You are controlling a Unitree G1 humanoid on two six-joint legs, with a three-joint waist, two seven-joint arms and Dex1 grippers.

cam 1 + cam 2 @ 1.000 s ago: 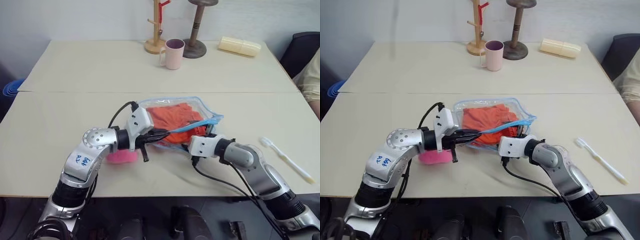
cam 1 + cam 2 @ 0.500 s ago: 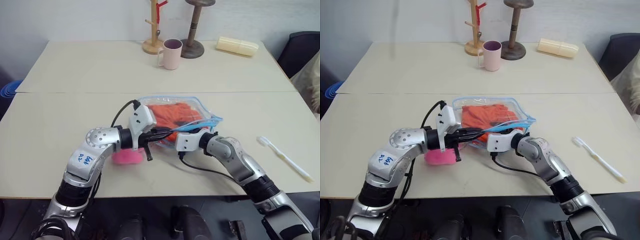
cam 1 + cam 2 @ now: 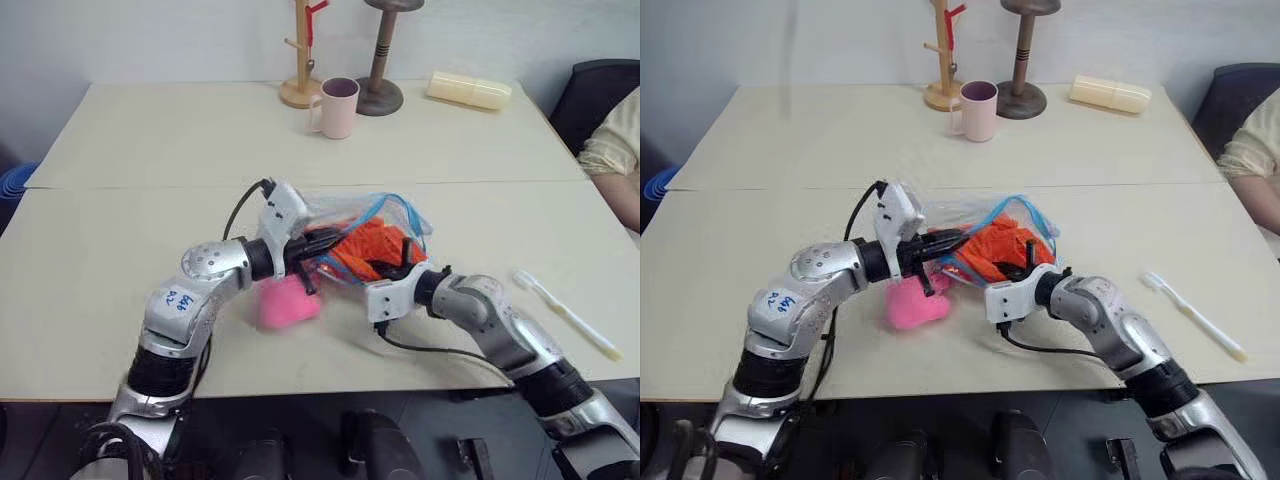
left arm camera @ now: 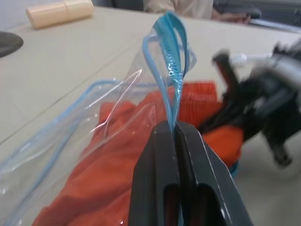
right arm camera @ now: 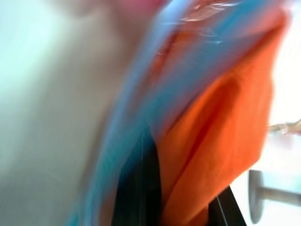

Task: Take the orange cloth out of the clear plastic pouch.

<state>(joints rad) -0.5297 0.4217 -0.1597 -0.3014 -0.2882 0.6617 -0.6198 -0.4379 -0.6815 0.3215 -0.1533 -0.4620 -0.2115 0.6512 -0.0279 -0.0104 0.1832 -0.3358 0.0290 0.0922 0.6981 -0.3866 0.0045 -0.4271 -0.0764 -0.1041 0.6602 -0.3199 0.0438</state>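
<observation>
The clear plastic pouch (image 3: 398,210) is bunched up and lifted off the table near its middle. My left gripper (image 3: 323,244) is shut on the pouch's light blue trim (image 4: 172,70), which stands up from between its fingers (image 4: 153,160) in the left wrist view. The orange cloth (image 3: 362,248) bulges at the pouch's open side. My right gripper (image 3: 402,264) comes in from the right and is shut on a fold of the cloth (image 5: 221,122), close to the left gripper.
A pink plush (image 3: 285,302) lies just below the left gripper. A toothbrush (image 3: 565,312) lies to the right. At the back stand a pink mug (image 3: 338,105), a wooden rack (image 3: 300,60), a wooden stand (image 3: 378,70) and a cream case (image 3: 470,90). A person's arm (image 3: 612,150) shows at the right edge.
My right gripper has gone from open to shut on the cloth. The pouch has risen off the table and crumpled, the cloth bunching toward its mouth. The pink plush is now uncovered.
</observation>
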